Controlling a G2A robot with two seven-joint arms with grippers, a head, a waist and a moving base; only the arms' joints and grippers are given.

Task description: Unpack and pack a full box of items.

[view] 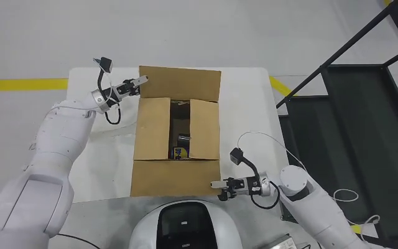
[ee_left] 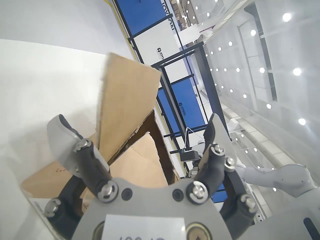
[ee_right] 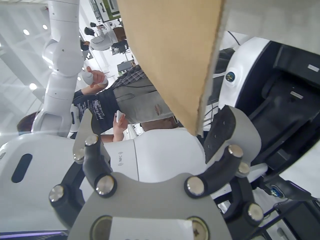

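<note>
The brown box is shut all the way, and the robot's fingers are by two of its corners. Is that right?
Not quite. The box is not shut all the way. The top view shows a gap between its two middle flaps, with items showing inside. The rest is right: the left arm's fingers and the right arm's fingers are by two of its corners.

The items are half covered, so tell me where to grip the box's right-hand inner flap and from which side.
Grip the right-hand inner flap at its free edge beside the gap, probably from above, one jaw slipped into the gap. It lies nearly flat, hinged along the box's right wall, so only that edge offers purchase. The open right gripper is nearest.
</note>
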